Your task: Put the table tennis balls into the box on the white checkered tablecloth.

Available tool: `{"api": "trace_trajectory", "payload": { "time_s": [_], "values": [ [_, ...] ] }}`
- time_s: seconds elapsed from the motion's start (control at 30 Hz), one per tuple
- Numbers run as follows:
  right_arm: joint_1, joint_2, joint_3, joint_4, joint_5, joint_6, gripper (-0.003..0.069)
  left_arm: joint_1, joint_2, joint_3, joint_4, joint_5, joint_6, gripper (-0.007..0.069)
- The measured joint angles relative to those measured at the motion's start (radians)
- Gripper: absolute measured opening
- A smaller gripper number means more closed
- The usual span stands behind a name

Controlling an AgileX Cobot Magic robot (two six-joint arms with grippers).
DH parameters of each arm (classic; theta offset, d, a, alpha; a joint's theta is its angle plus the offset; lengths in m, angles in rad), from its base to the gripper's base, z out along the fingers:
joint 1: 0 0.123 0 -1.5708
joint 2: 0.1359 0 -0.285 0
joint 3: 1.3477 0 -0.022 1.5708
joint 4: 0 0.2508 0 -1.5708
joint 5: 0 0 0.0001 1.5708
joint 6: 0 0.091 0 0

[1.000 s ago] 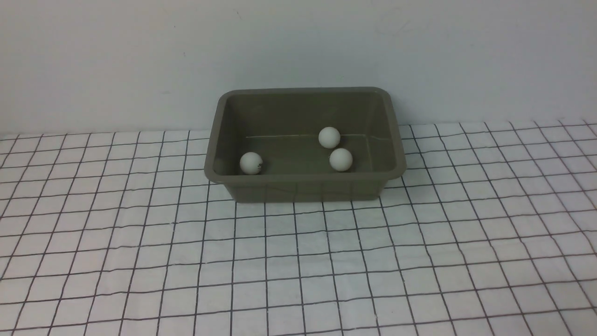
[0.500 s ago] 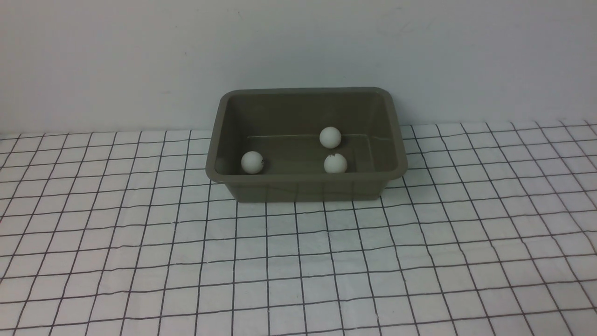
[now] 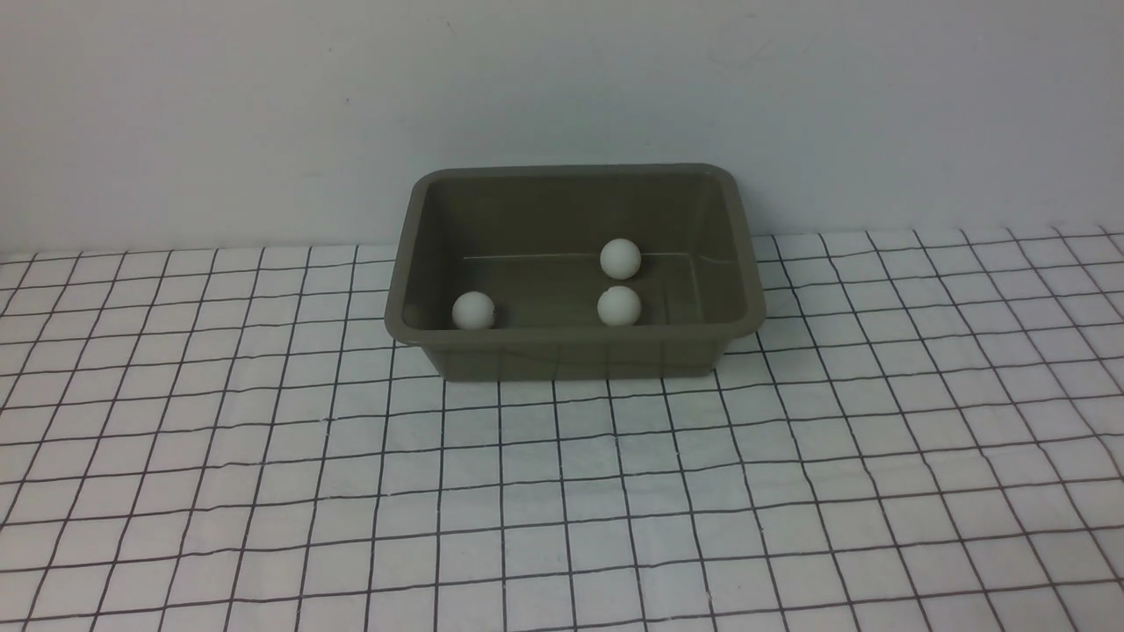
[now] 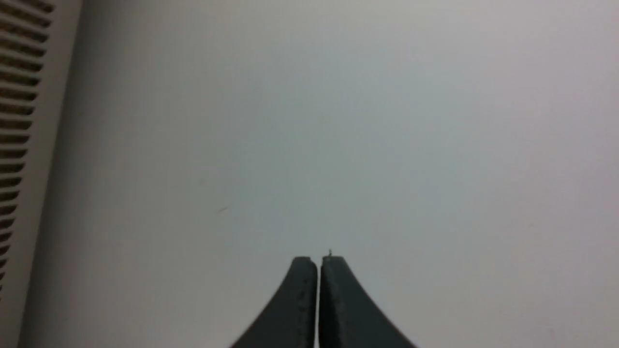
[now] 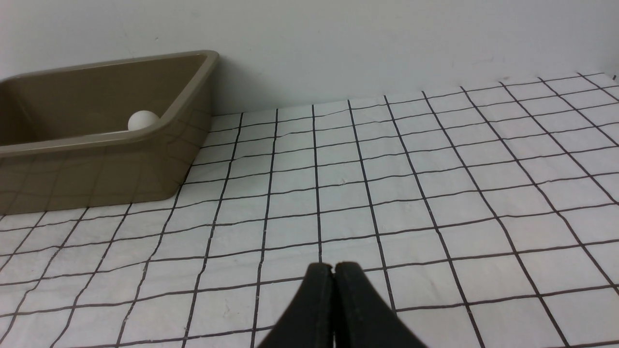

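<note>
The olive-brown box (image 3: pixel 575 347) stands at the back middle of the white checkered tablecloth (image 3: pixel 562 491). Three white table tennis balls lie inside it: one near its front left corner (image 3: pixel 473 310), one at the back middle (image 3: pixel 620 259), one near the front middle (image 3: pixel 618 305). No logo shows on any ball. Neither arm shows in the front view. My left gripper (image 4: pixel 318 261) is shut and empty, facing a plain wall. My right gripper (image 5: pixel 333 267) is shut and empty above the cloth, to the right of the box (image 5: pixel 96 164), where one ball (image 5: pixel 143 120) shows.
A plain grey wall (image 3: pixel 562 96) runs right behind the box. A ribbed panel (image 4: pixel 19 96) shows at the edge of the left wrist view. The cloth is slightly wrinkled.
The front-middle ball has rolled left and toward the box's front wall. The left ball has shifted slightly. The back ball and the box have not moved.
</note>
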Motion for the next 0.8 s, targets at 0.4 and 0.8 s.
{"api": "trace_trajectory", "payload": {
  "time_s": [0.4,0.8],
  "values": [
    [0.000,0.000,0.000,0.000,0.000,0.000,-0.0014,0.032,0.000,-0.009,0.059,-0.099,-0.249,-0.0004],
    [0.000,0.000,0.000,0.000,0.000,0.000,-0.0014,0.032,0.000,-0.009,-0.881,0.051,0.828,-0.0004]
  ]
}}
